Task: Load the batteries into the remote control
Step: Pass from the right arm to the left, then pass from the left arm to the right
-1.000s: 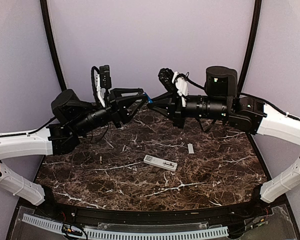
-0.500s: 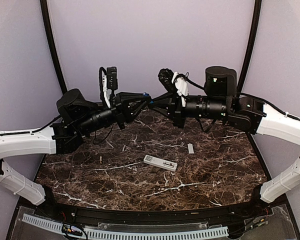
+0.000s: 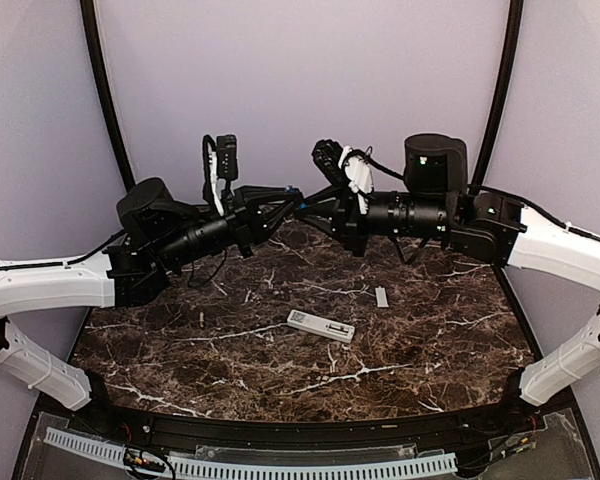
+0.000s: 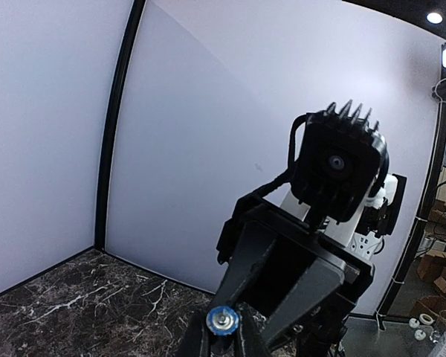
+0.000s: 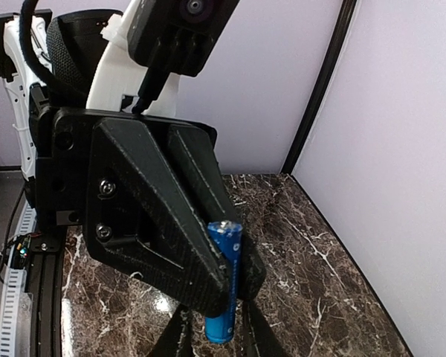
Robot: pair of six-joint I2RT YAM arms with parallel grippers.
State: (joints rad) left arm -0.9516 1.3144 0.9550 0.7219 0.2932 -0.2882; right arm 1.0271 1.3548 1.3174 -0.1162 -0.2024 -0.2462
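Note:
A blue battery [image 5: 224,282] hangs in mid-air above the back of the table, between both grippers. My left gripper [image 4: 224,329] is shut on it, and its metal end [image 4: 224,320] faces that camera. In the right wrist view the left fingers [image 5: 171,223] clamp the battery's upper half. My right gripper [image 5: 217,331] stands slightly open around the lower end, with a small gap on each side. The white remote control [image 3: 320,326] lies flat on the marble, well below and in front of the grippers.
A small pale grey cover piece [image 3: 381,297] lies right of the remote. A thin pale stick-like item [image 3: 200,320] lies on the left of the marble table [image 3: 430,350]. Purple walls and black corner posts [image 3: 105,90] enclose the back and sides.
The left gripper has moved right to the battery and shut on it. The right gripper's fingers have eased apart from the battery.

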